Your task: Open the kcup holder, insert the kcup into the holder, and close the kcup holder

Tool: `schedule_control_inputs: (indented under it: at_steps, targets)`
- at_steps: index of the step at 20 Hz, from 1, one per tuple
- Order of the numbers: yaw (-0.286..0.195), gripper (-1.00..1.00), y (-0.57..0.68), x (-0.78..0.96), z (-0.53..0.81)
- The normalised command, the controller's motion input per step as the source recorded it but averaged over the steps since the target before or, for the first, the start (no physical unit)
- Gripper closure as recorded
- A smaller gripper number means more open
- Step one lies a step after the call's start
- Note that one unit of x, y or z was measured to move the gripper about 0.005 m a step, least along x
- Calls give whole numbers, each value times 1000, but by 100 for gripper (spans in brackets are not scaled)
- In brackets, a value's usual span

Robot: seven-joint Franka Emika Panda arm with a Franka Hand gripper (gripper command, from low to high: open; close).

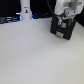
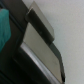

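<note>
Plainly, jaws: cannot tell if spread or pinching — the arm (image 1: pixel 65 9) hides them, right above the kcup holder (image 1: pixel 61 26).
Holder: black box at the worktop's (image 1: pixel 35 60) far edge, exterior view's right; the wrist view shows a pale handle (image 2: pixel 42 22) close up.
Kcup: not clearly seen; a green patch (image 2: pixel 4 27) may be its top.
Risk: an off-centre pull could slip off the handle or drag the whole unit.
Behind: white robot arm's base, well apart.
</note>
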Motion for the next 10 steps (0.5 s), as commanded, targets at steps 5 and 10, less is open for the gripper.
schedule_control_inputs:
  at_steps: [5, 10]
  targets:
    - [-77, -100, 225, 267, 997]
    - [-14, -100, 5, 33, 146]
